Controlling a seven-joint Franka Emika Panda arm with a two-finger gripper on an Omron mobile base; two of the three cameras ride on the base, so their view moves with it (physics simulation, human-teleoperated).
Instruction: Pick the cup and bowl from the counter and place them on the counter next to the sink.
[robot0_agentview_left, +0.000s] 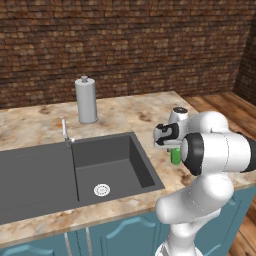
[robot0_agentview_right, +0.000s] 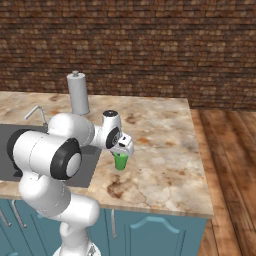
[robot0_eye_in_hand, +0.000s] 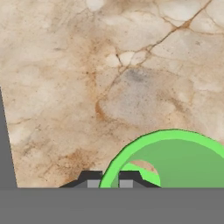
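A rendered kitchen: a marbled counter (robot0_agentview_left: 125, 112) over teal cabinets (robot0_agentview_left: 120, 237), a dark sink (robot0_agentview_left: 115, 160) with silver faucet (robot0_agentview_left: 65, 131) at nine o'clock, brick wall (robot0_agentview_left: 125, 45) at twelve, wooden floor (robot0_agentview_right: 230, 165) at three

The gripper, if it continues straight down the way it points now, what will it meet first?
The gripper is shut on the rim of the cup; straight below lies the counter, probably reached first by the cup's base.
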